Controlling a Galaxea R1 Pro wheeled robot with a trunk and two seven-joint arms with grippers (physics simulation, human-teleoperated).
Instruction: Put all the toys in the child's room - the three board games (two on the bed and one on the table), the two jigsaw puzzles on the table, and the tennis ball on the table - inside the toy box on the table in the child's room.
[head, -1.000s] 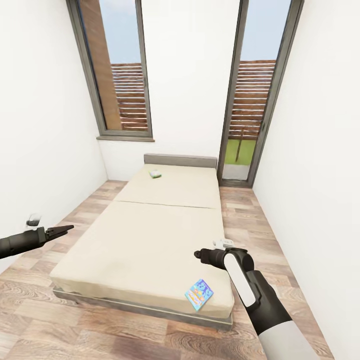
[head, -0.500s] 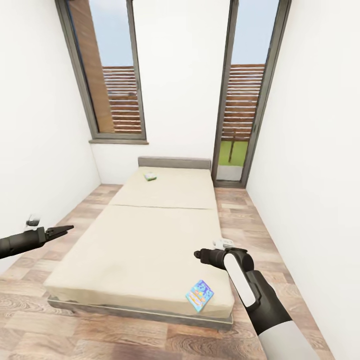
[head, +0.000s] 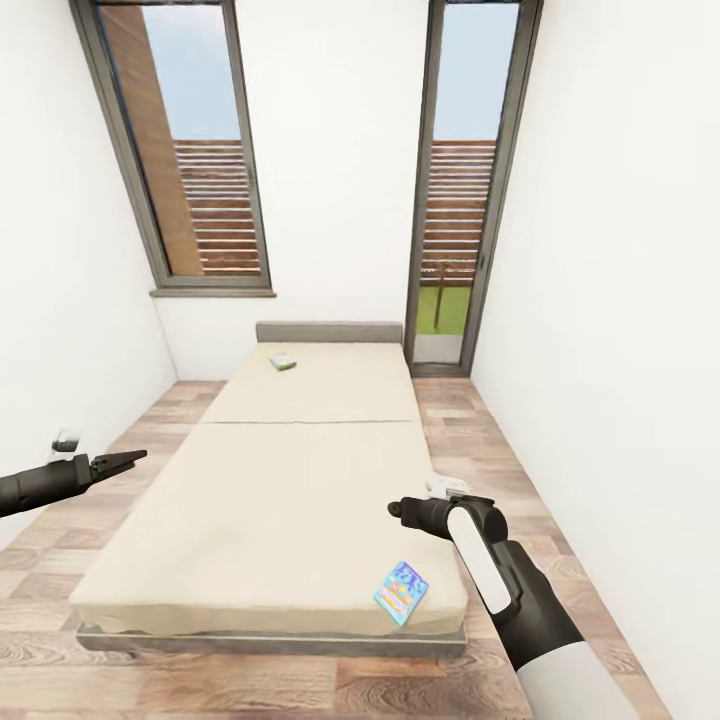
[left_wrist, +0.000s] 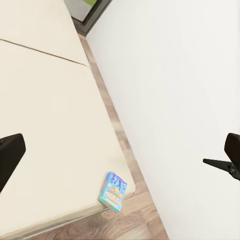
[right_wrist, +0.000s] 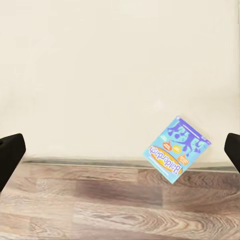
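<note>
We're at the foot of the bed (head: 270, 500), looking along it toward the grey headboard (head: 328, 332) and two tall windows on the far wall.

Blue board game (head: 401, 592) lies flat on the mattress at the near right corner, sticking out over the foot edge. It sits nearer to us than the right gripper (head: 398, 511) and slightly below it in the head view, close but apart, no contact. Right wrist view has the same box (right_wrist: 177, 148) between the two fingertips (right_wrist: 10, 152) at the frame edges, with the mattress edge and plank floor (right_wrist: 115, 205) under part of it. Jaws spread wide, holding nothing.

Second board game, green-edged box (head: 283, 360), is far up the bed near the headboard, left of centre, well apart from both arms.

Left gripper (head: 128, 459) hangs over the floor left of the bed, beside the left wall. In the left wrist view its fingertips stand wide apart at the frame edges, empty; the blue box (left_wrist: 114, 191) shows there at the mattress corner, well apart from it.
</note>
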